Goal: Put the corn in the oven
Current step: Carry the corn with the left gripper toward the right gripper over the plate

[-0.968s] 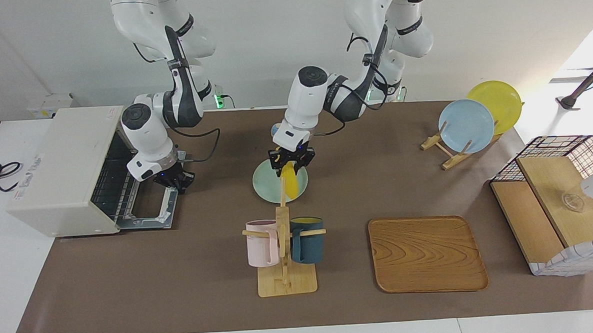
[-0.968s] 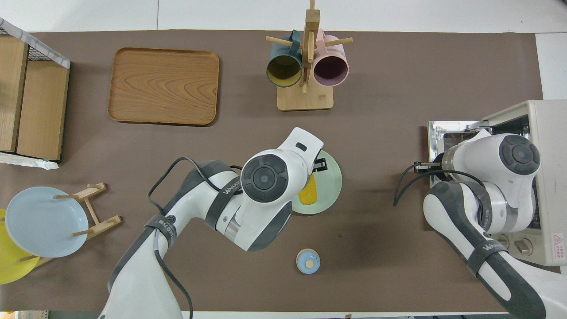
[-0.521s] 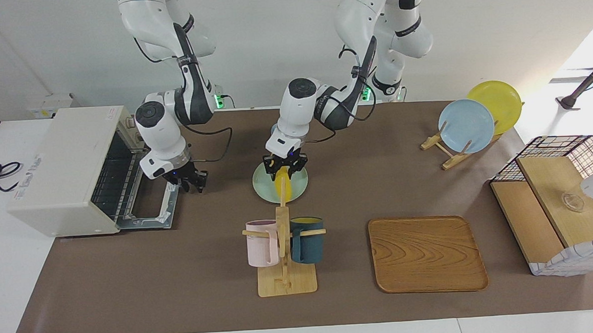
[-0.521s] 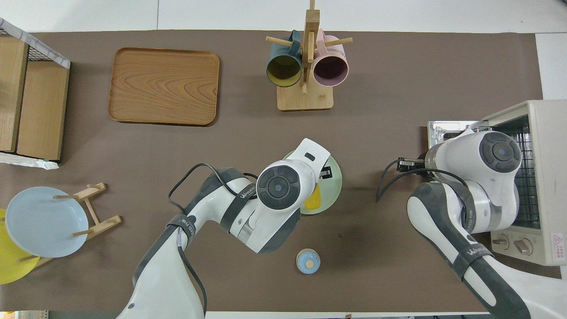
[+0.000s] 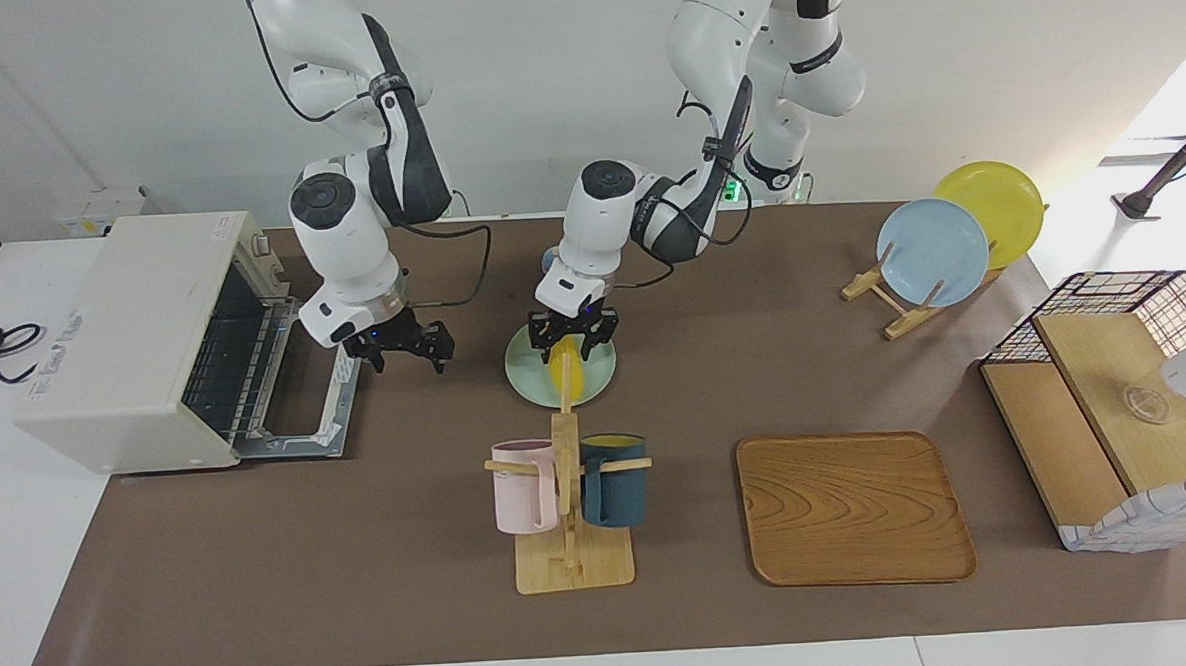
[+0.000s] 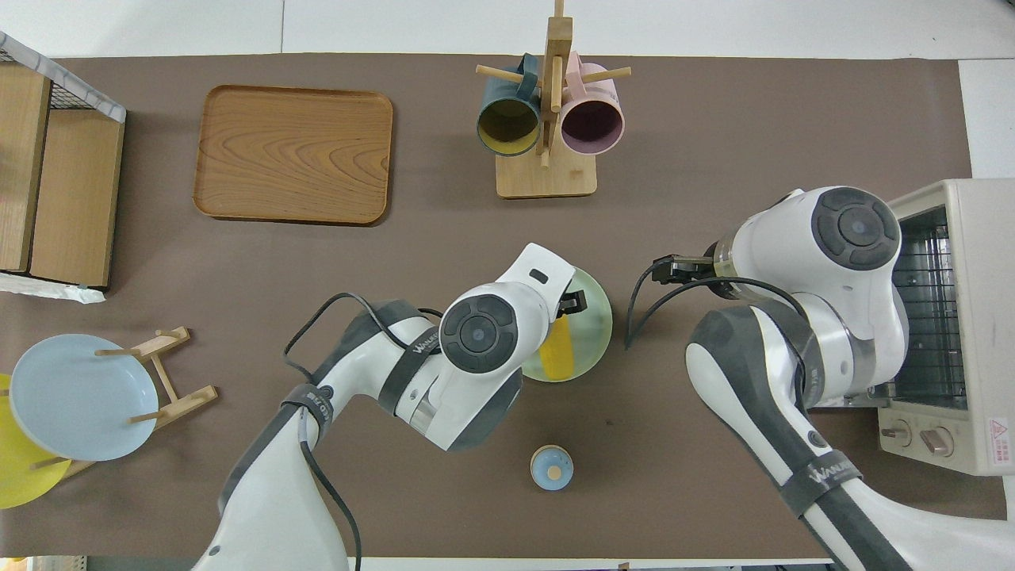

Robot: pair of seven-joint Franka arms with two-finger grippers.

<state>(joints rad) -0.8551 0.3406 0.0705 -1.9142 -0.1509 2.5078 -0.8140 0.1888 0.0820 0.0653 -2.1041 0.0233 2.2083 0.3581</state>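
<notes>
The yellow corn point(image 5: 567, 372) is at the mint plate point(image 5: 600, 373), between the fingers of my left gripper point(image 5: 571, 339). The left gripper is opening to let go of the corn on the plate. In the overhead view the corn point(image 6: 560, 357) shows past the left wrist on the plate point(image 6: 593, 321). The cream oven point(image 5: 118, 334) stands at the right arm's end with its door point(image 5: 302, 431) folded down and the rack showing. My right gripper point(image 5: 406, 353) hangs open and empty over the table between the oven door and the plate.
A wooden mug rack point(image 5: 573, 564) with a pink and a dark blue mug stands just farther from the robots than the plate. A wooden tray point(image 5: 854, 507), a plate stand point(image 5: 892, 305) and a wire basket shelf point(image 5: 1106, 401) are toward the left arm's end. A small blue round lid point(image 6: 551, 466) lies near the robots.
The right gripper has left the oven door and moved toward the plate. The left gripper has come down slightly and opened wider at the corn.
</notes>
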